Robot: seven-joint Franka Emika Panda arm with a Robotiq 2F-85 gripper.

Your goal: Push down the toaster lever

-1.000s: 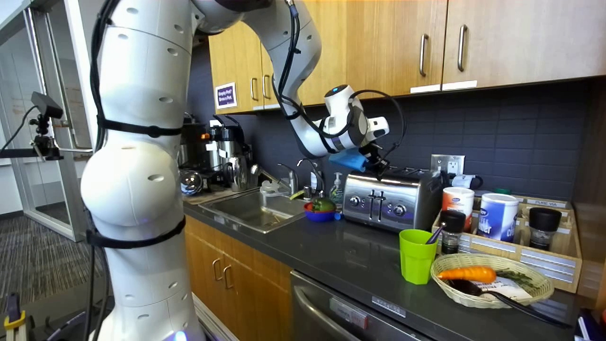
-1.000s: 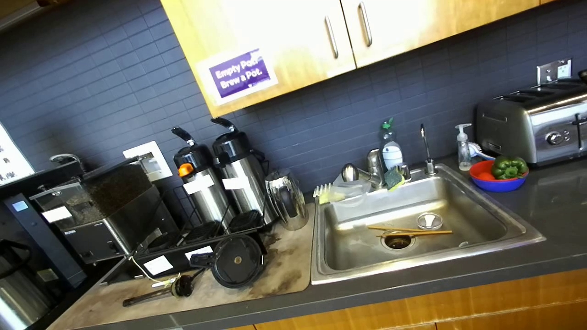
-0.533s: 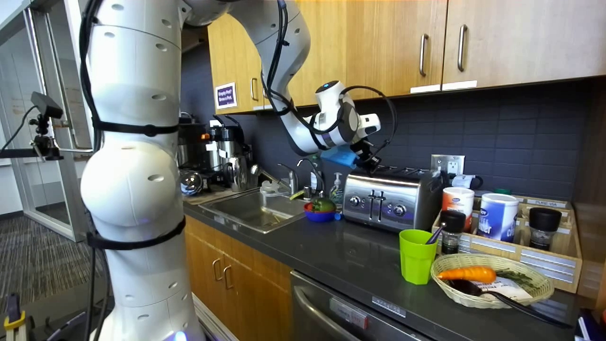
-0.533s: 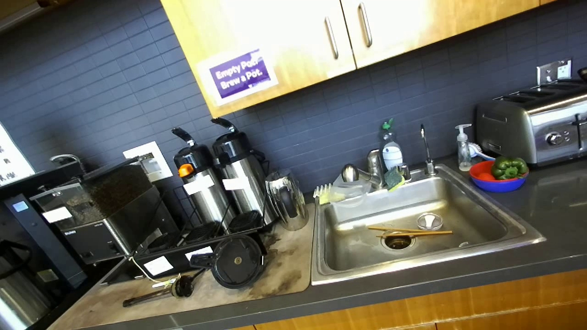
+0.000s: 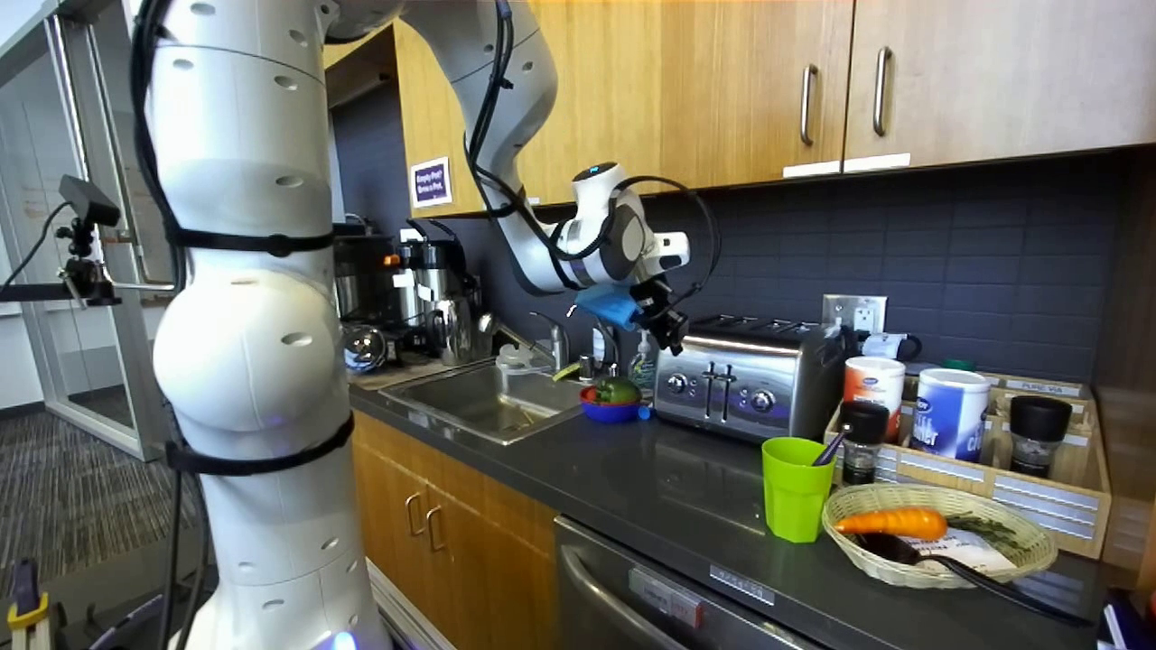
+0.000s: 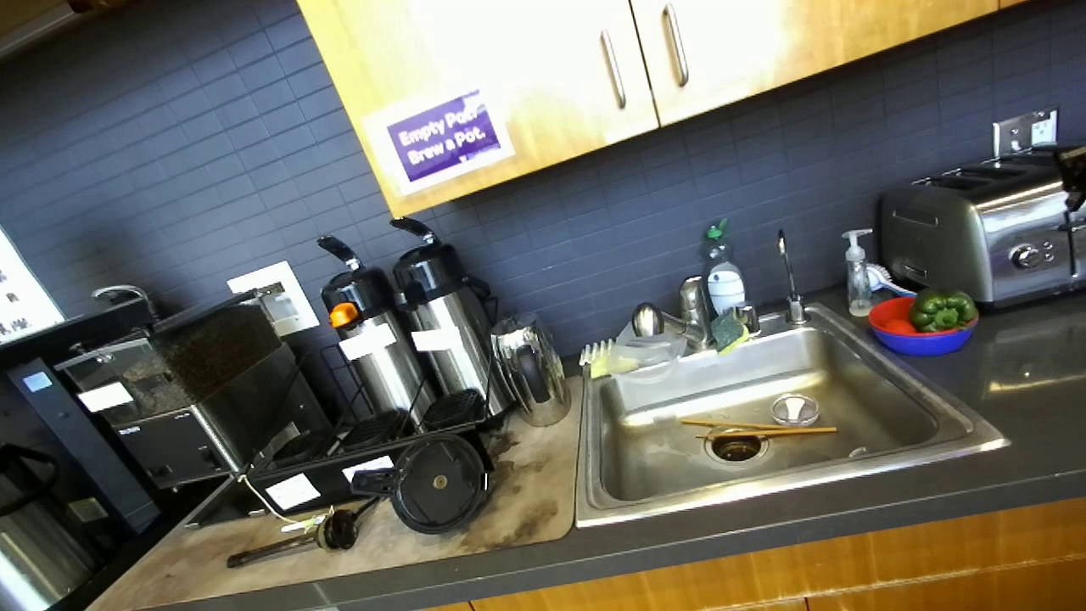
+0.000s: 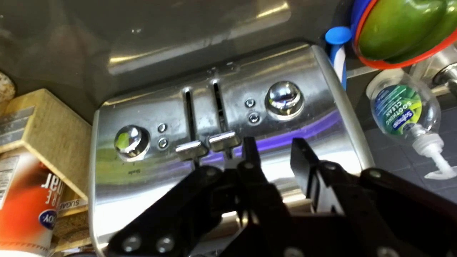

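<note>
The toaster (image 5: pixel 777 366) is a wide box with a shiny steel front and dark ends on the counter; it also shows in an exterior view (image 6: pixel 942 233) and in the wrist view (image 7: pixel 246 85). Its two levers (image 7: pixel 224 140) (image 7: pixel 192 150) stand side by side at the upper ends of their slots. My gripper (image 7: pixel 275 146) is open and empty, its fingertips over the upper steel front, to one side of the levers. One finger appears close beside the nearer lever; contact cannot be told. In the exterior views the gripper (image 5: pixel 671 338) (image 6: pixel 1073 174) is at the toaster's upper front.
A bowl with a green pepper (image 5: pixel 618 391), a soap bottle (image 7: pixel 405 103) and a blue-handled brush (image 7: pixel 338 43) are beside the toaster. On the opposite side are a wooden organizer (image 5: pixel 993 478) with canisters, a green cup (image 5: pixel 795 492) and a basket (image 5: pixel 939 578).
In an exterior view my gripper has moved left and down, from above the toaster's top to its upper front. More of it shows at the right edge in an exterior view. The toaster has not moved.
</note>
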